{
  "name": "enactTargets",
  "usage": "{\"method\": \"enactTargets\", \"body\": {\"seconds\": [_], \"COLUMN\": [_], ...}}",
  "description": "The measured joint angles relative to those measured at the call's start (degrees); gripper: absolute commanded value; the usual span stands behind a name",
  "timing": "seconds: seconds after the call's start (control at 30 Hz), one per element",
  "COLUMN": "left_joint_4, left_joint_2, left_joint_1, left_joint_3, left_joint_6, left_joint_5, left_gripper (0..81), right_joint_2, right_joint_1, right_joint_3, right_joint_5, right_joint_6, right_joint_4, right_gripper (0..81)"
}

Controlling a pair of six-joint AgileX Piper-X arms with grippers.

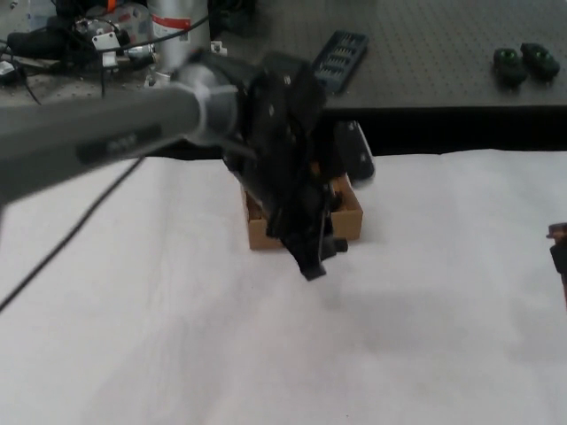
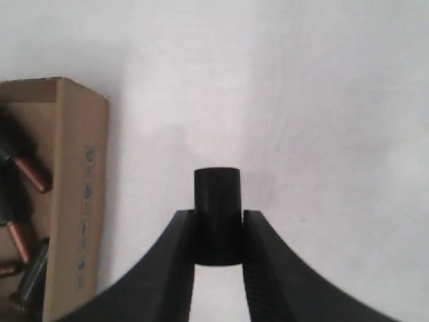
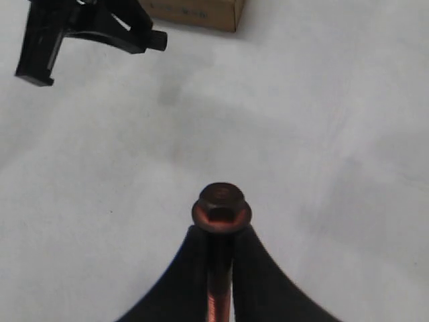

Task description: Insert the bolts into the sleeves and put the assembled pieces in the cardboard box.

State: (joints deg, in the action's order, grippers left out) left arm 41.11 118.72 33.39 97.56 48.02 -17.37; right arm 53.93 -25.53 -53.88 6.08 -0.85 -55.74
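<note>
Plainly, the left hand point(image 2: 218, 225) is clamped on a black sleeve point(image 2: 218, 191). Its two fingers press the sleeve's sides, one end stands proud of the fingertips, and the other end is hidden between them. The sleeve's bore cannot be made out. In the high view this hand point(image 1: 312, 252) hangs at the end of a grey arm point(image 1: 106, 133) just in front of the cardboard box point(image 1: 350, 220). The wrist covers much of the box, so most of its inside is hidden there. The left wrist view catches one corner of the box point(image 2: 74, 201) just beside the hand. Coppery bolts point(image 2: 30, 176) lie inside it, cut off by the picture's edge, and whether any of them carry sleeves is hard to tell.

The right hand point(image 3: 220, 236) is closed on a copper-coloured bolt point(image 3: 222, 208). The flanged hex head sits just beyond the fingertips, and the threaded shank is pinched between the fingers and runs out of frame. This hand is over the white-covered desk point(image 3: 335, 168), well apart from the box. Farther off in the right wrist view, the left hand point(image 3: 144, 41) has the sleeve point(image 3: 158, 40) poking from its tip, near a strip of the box's wall point(image 3: 194, 10) that is cut off at the edge. At the right edge of the high view a dark shape point(image 1: 558, 252) is cropped, with too little of it visible to name.
</note>
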Motion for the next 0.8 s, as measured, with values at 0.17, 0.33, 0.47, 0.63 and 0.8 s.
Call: {"method": "enactTargets", "body": {"seconds": [0.17,0.33,0.47,0.63,0.8], "left_joint_4": [7.8,7.96,3.16,-5.51,-18.62], "left_joint_2": [-10.11,-20.31,-28.29,-36.47,-44.27], "left_joint_1": [0.0,-0.2,-0.2,-0.2,-0.2], "left_joint_3": [-2.07,-14.68,-24.95,-33.87,-41.2], "left_joint_6": [-9.37,-16.18,-21.72,-28.53,-38.85], "left_joint_5": [0.0,-2.69,-6.57,-11.82,-19.4], "left_gripper": [0.6,0.6,0.6,0.6,0.6], "right_joint_2": [0.27,1.48,3.51,4.92,7.32], "right_joint_1": [0.04,0.04,0.04,0.04,0.04], "right_joint_3": [0.0,0.0,0.0,0.0,0.0], "right_joint_5": [2.19,5.71,10.5,13.88,17.21], "right_joint_6": [-3.31,-9.36,-16.07,-19.33,-24.56], "right_joint_4": [3.67,8.35,13.53,17.3,23.63], "right_gripper": [2.7,2.7,2.7,2.7,2.7]}}
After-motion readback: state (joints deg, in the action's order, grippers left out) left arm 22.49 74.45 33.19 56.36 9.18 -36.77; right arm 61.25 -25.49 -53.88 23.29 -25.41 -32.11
